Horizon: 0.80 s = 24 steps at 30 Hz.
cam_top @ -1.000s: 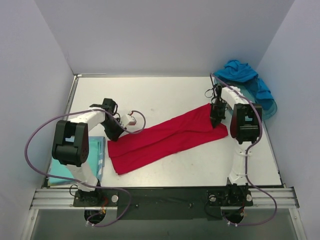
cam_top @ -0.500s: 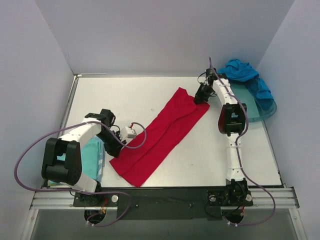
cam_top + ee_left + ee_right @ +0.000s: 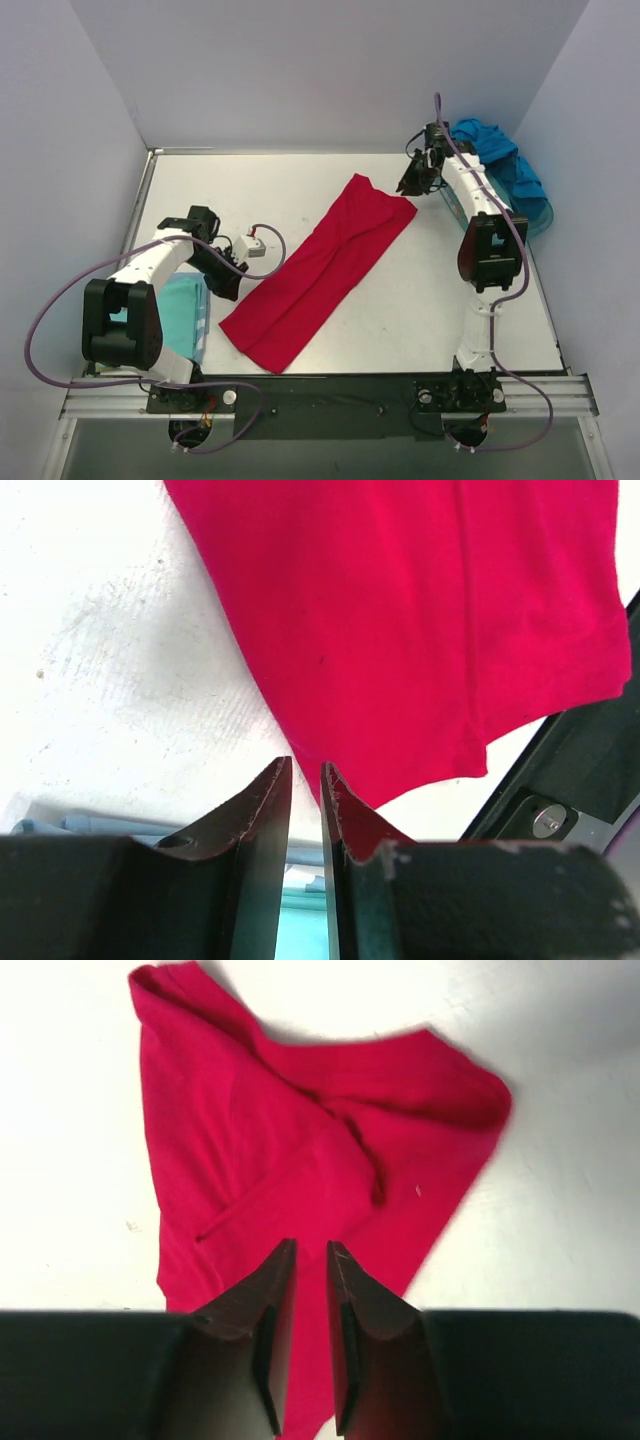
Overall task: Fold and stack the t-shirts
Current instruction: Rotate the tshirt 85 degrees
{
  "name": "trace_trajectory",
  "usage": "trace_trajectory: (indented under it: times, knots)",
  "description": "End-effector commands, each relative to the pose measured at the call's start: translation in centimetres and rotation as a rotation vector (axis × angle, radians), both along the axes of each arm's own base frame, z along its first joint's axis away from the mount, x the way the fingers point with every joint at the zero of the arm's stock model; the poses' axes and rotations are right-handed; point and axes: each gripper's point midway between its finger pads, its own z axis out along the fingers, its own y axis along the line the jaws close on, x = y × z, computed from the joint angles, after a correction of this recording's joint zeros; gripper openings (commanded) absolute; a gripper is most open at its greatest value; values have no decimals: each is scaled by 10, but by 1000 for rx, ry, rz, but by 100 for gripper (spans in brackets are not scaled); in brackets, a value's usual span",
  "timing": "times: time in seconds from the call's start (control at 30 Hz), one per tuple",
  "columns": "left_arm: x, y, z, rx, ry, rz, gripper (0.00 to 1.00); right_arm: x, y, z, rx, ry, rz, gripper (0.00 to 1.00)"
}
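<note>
While both grippers, left gripper [image 3: 305, 780] and right gripper [image 3: 308, 1260], hover nearly closed and empty, the limp red t-shirt [image 3: 320, 270] likely needs corner pinches.

Pale aqua cloth shirt [image 3: 185, 312]: largely hidden behind left arm in top view; only a sliver showed betw. left gripper [image 3: 305, 772] fingers in left wrist view. Bright red cloth shirt [image 3: 420, 610]: cut off by top edge of left wrist view; lower part hidden behind right gripper [image 3: 304, 1252] body in right wrist view. Bright blue cloth shirt [image 3: 490, 145]: partly hidden behind right arm. Translucent teal plastic tray [image 3: 535, 215]: mostly covered by blue shirt, rim only visible.
</note>
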Motion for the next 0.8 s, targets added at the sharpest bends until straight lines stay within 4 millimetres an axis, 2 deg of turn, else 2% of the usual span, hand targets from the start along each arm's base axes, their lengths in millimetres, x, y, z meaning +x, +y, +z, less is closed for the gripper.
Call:
trace_trajectory:
  times: [0.0, 0.1, 0.23, 0.33, 0.4, 0.47, 0.5, 0.53, 0.57, 0.6, 0.63, 0.67, 0.73, 0.77]
  knots:
    - [16, 3, 4, 13, -66, 17, 28, -52, -16, -14, -93, 125, -83, 20]
    - [12, 4, -1, 19, -62, 12, 28, -62, -22, -30, -87, 188, -157, 33]
    - [7, 5, -4, 22, -58, 3, 28, -61, -21, -48, -50, 239, -202, 38]
    - [1, 8, -10, 39, -55, -4, 28, -63, -14, -70, -9, 301, -232, 39]
    - [-5, 9, -13, 43, -50, -2, 28, -63, -15, -81, -12, 323, -247, 38]
    - [-7, 9, -14, 35, -46, 7, 28, -58, -12, -87, -9, 329, -247, 29]
    - [-8, 8, -15, 34, -43, 6, 28, -57, -11, -95, -4, 343, -249, 19]
    - [-7, 7, -13, 28, -43, 12, 28, -48, -6, -92, 24, 332, -245, 13]
    - [-4, 5, -12, 19, -52, 13, 28, -43, -4, -99, 33, 339, -244, 5]
    - [-3, 4, -11, 12, -49, 17, 28, -32, 0, -92, 53, 311, -242, 0]
    - [1, 2, -9, 3, -60, 20, 28, -26, 1, -98, 56, 310, -244, 0]
    - [5, 0, -6, -5, -68, 25, 28, -9, 3, -87, 78, 261, -245, 0]
    - [10, -4, -2, -26, -75, 27, 28, 26, 10, -80, 125, 179, -239, 0]
    - [12, -7, -1, -43, -73, 28, 28, 51, 16, -74, 169, 107, -224, 0]
